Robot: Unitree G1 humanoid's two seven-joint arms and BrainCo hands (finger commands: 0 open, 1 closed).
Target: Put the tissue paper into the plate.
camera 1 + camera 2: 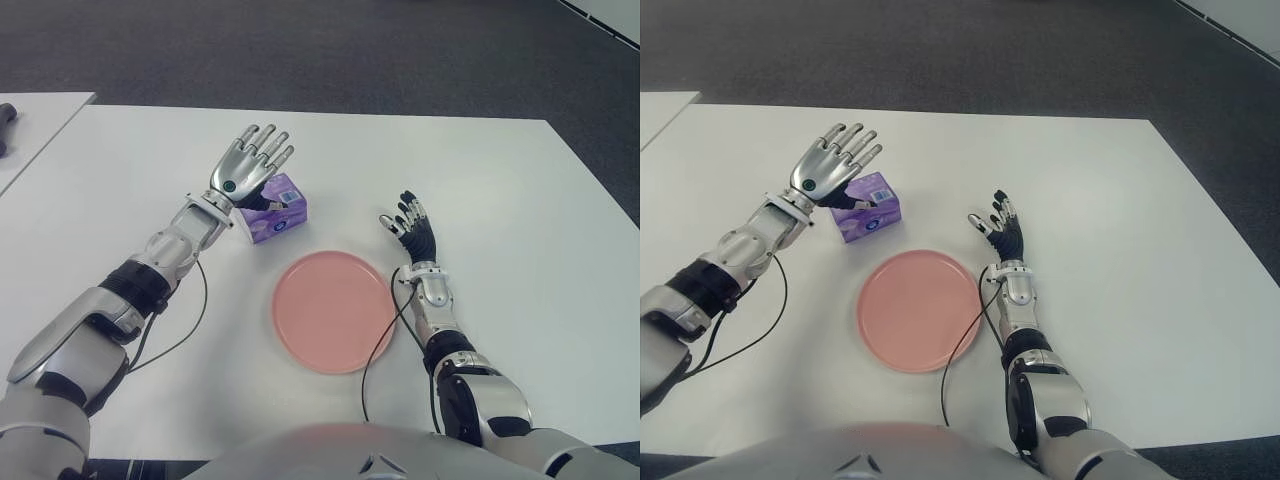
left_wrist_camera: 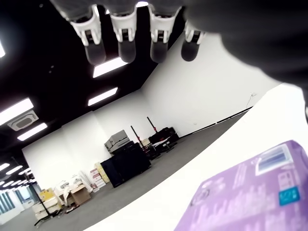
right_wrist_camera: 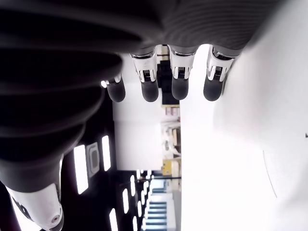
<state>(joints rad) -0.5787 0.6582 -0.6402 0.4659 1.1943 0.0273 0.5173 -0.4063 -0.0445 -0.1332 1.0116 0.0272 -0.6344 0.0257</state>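
The wide white rectangular tabletop (image 1: 500, 200) fills most of the scene, with dark grey carpeted floor (image 1: 350, 50) beyond its far edge and the corner of a second white table (image 1: 35, 115) showing off to the robot's left.

On the near middle of the tabletop lies the round flat pink plate (image 1: 333, 310), holding nothing. A thin black cable (image 1: 385, 335) from the right arm crosses the plate's right rim.

The left robot hand (image 1: 250, 165), silver-backed with dark joints, reaches out from the left and hovers palm down over the tissue pack. Its four fingers (image 2: 126, 36) are stretched out straight and spread, and in the left wrist view they stand clear above the pack and close on nothing; the thumb reaches out over the middle of the pack, and whether it touches cannot be told.

The right robot hand (image 1: 410, 225) shows just beside the plate, past its right far rim, with its dark fingers (image 3: 179, 79) extended and loosely apart, gripping nothing.

The small purple rectangular pack of tissue paper (image 1: 273, 212) sits on the tabletop just beyond the plate's far left rim, apart from the plate, partly under the left robot hand. Its top carries white print and a small blue label.
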